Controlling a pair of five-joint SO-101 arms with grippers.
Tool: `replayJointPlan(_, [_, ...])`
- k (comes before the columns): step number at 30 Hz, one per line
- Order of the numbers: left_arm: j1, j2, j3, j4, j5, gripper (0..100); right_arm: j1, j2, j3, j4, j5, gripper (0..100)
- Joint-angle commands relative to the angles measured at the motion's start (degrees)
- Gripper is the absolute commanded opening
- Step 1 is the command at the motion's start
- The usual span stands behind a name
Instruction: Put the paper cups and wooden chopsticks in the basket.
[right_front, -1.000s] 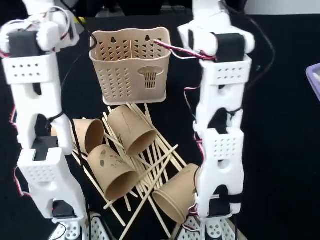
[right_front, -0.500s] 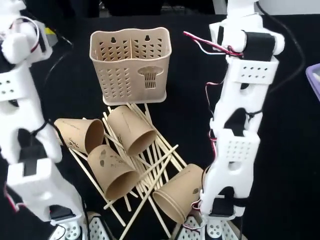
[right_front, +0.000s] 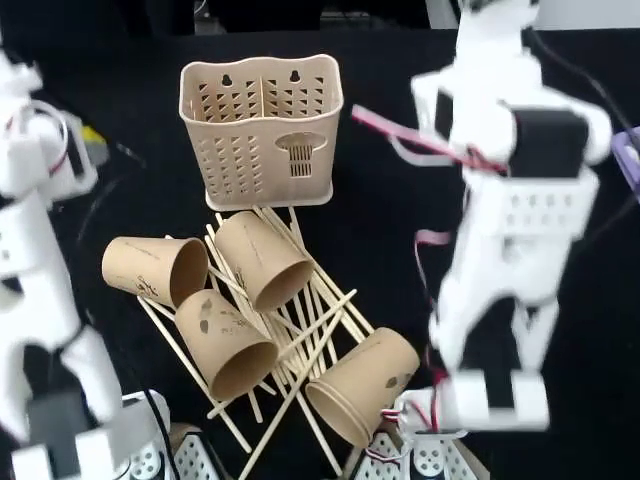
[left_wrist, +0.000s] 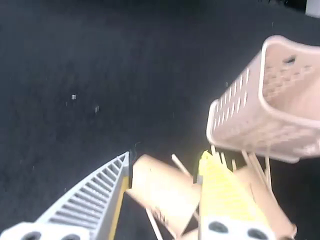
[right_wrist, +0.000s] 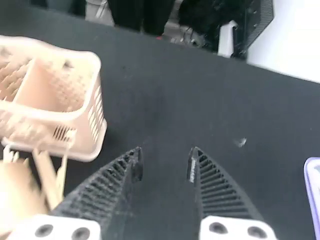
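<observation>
Got the left hand (left_wrist: 166, 156) part open above a cup (left_wrist: 165, 192). Mid-worktop (right_front: 380, 200): four cups (right_front: 225, 340) tipped over on a chopsticks (right_front: 305, 335) pile, right up against the basket (right_front: 262, 130). Right hand (right_wrist: 164, 155) part open, over bare worktop beside the basket.

A black table (right_front: 380, 220) runs under everything, and the corner of a purple container (right_front: 630, 160) sits on it at the high view's right edge. A small pale scrap (right_wrist: 241, 142) lies on the bare surface. Past the table's far edge stand dark furniture (right_wrist: 220, 25) and a white wall (right_wrist: 295, 35).
</observation>
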Motion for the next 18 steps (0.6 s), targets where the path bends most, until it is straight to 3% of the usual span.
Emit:
replayJointPlan(1, [-0.3, -11.3, 12.9, -1.5, -0.5, 22, -3.2, -15.7, 20.5, 1.1, -0.4, 16.0])
replayJointPlan(6, [-0.3, -25.0, 39.5, -14.4, -0.5, 22, -8.2, -33.0, 48.0, -4.2, 5.1, 16.0])
replayJointPlan(11, [-0.3, -35.3, 62.7, -28.0, -0.1, 23, -14.2, -48.8, 76.1, -17.5, 10.8, 16.0])
replayJointPlan(18, [-0.3, -42.6, 77.0, -37.5, 0.0, 22, -26.9, -64.8, 104.7, -39.2, 11.2, 16.0])
